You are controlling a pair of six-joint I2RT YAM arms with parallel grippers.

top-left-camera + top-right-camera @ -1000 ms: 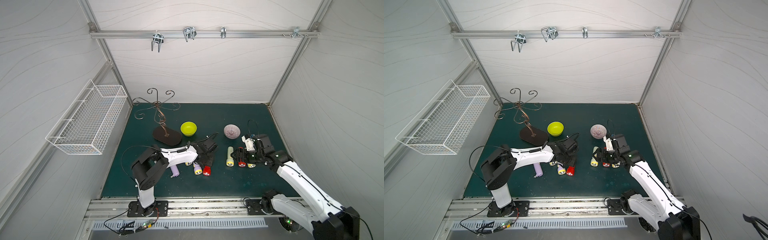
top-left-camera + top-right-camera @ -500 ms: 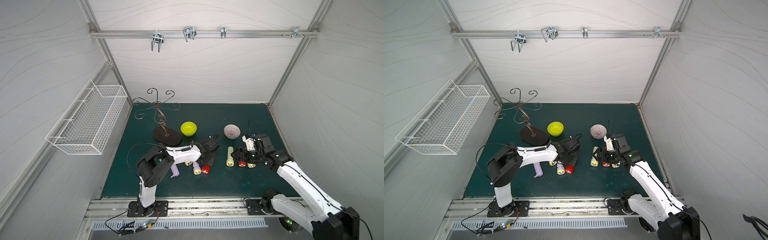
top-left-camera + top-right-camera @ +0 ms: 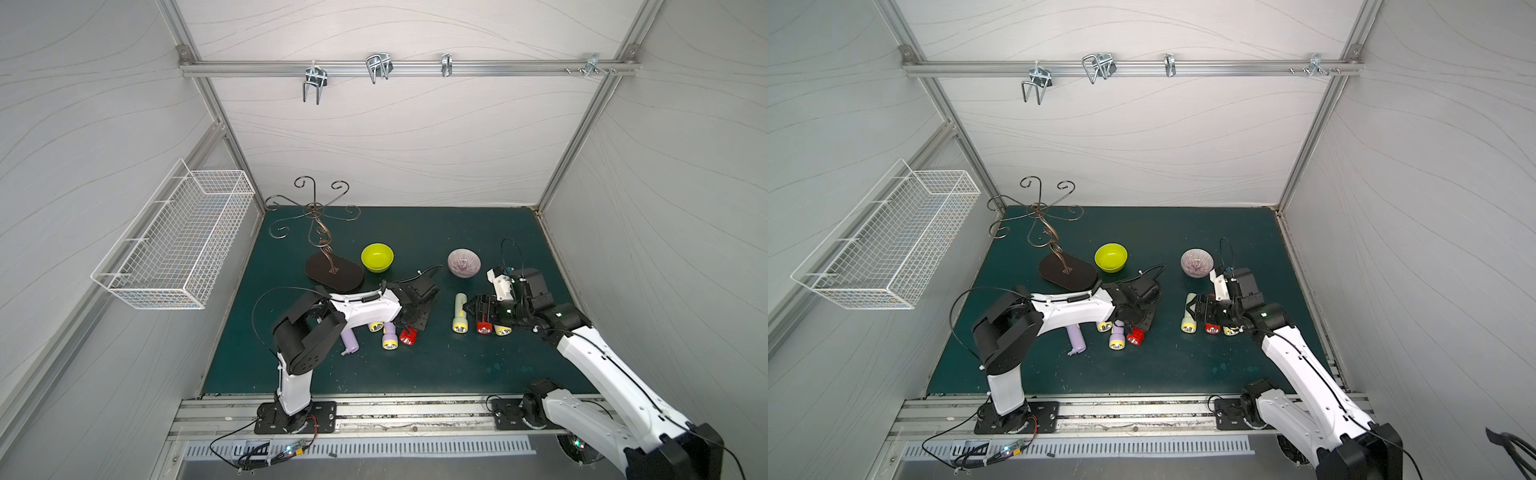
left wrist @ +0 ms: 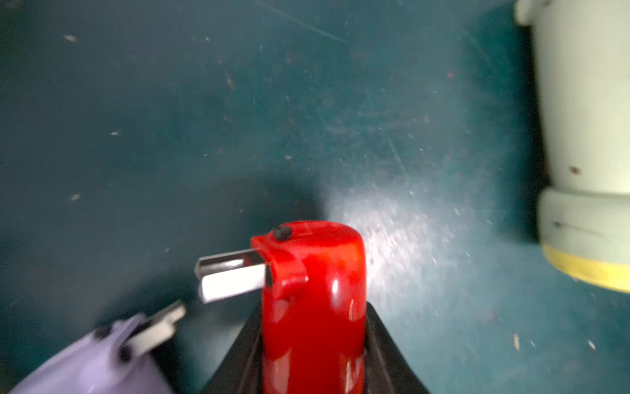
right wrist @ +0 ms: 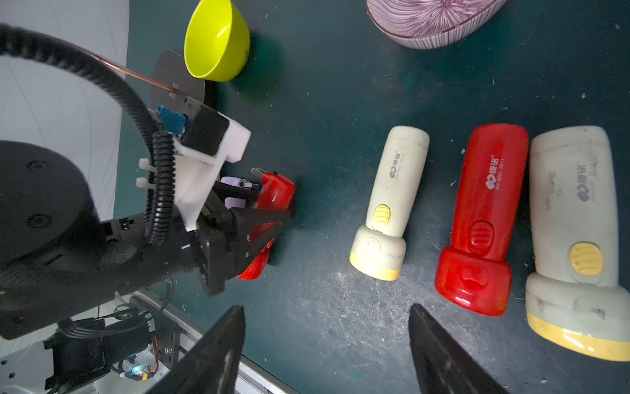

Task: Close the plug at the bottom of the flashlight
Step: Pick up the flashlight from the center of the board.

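The left gripper [image 4: 313, 319] has its jaws clamped on the body of a red flashlight [image 4: 313, 259], one black jaw pressed to each side. It holds the flashlight low at the green desk [image 4: 170, 102]; I cannot tell whether the flashlight rests on it.

The flashlight's rear end sticks out past the jaw tips. There the plug [image 4: 231, 276] is folded out, its two metal prongs pointing sideways from the end rather than lying flush. A purple flashlight [image 4: 92, 361] lies just beside, its own prongs out too.

The right gripper [image 5: 326, 307] hangs above the desk with its jaws spread wide and nothing between them. It touches nothing. Near it lie three flashlights in a row: a small cream flashlight [image 5: 392, 204], a second red flashlight [image 5: 484, 218] and a big cream flashlight [image 5: 572, 221].

In both top views the held red flashlight [image 3: 408, 336] sits apart from that row, on the left arm's side of it, with bare desk between it and the open right jaws.
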